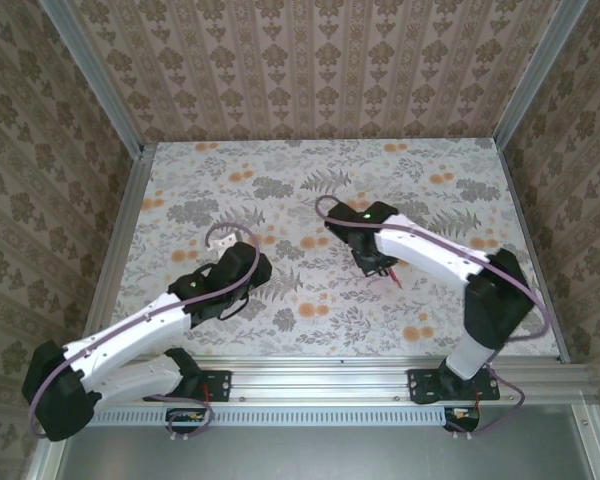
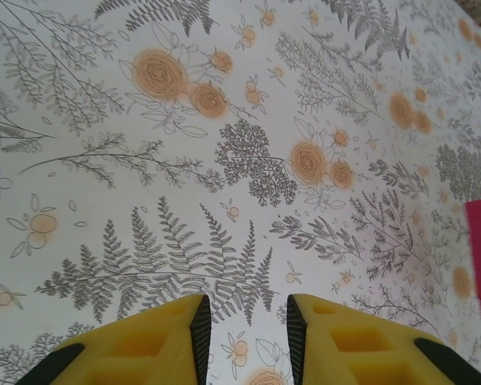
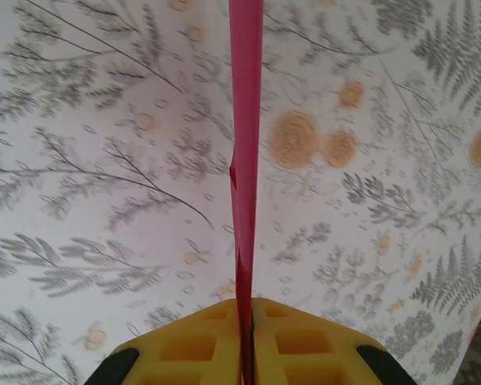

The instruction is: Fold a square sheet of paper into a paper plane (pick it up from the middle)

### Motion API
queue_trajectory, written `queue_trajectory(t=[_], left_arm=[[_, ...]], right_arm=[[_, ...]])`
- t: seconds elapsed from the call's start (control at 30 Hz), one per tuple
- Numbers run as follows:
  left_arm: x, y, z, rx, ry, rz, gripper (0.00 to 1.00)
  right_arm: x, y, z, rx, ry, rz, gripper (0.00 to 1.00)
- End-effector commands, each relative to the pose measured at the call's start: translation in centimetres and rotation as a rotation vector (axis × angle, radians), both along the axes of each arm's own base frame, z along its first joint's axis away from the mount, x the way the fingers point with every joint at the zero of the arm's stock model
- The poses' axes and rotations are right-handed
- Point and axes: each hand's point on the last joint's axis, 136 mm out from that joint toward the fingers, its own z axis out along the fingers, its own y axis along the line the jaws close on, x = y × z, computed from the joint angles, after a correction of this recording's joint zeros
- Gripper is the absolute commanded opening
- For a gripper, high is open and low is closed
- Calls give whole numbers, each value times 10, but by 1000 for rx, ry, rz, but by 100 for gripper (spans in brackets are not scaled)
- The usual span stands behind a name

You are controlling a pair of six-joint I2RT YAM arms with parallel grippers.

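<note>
The right pincer [image 3: 246, 311] was closed flat on the magenta paper [image 3: 246, 120], its two yellow fingers [image 3: 188, 345] pressed together with the sheet nipped between them. From the right wrist the paper showed edge-on, a narrow strip running straight away from the fingertips up the frame, with a small kink partway along; whether it was folded to a dart could not be told. The left pincer [image 2: 247, 313] stood partly open, a clear gap between its yellow fingers [image 2: 164, 337] and nothing in it, hanging over the bare fern-and-flower cover of the bench [image 1: 310, 180]. At the right edge of the left wrist view a corner of the magenta paper showed, well apart from that pincer. From above, the right arm reached toward the middle of the bench and the left arm lay nearer the left side.
</note>
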Motion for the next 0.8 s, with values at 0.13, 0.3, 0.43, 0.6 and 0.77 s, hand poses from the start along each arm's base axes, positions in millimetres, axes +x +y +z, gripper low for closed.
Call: queue_trajectory(t=[0.13,0.3,0.43,0.6,0.77], left_arm=[[-9,29,-2,32,-8,62,36],[-13,34,-1,23,-14,55,38],[-13,30,1,23,-21,21,41],[-10,-2,-3,5,5,-104,43],[-2,-71,-15,-16,112,-333,37]], right_arm=[[-2,70,-48,97,111,-6,17],[-4,111,-62,222,164,3,26],[-7,131,-54,361,177,18,35],[-2,121,-23,616,86,-24,46],[7,65,-23,942,34,-189,55]])
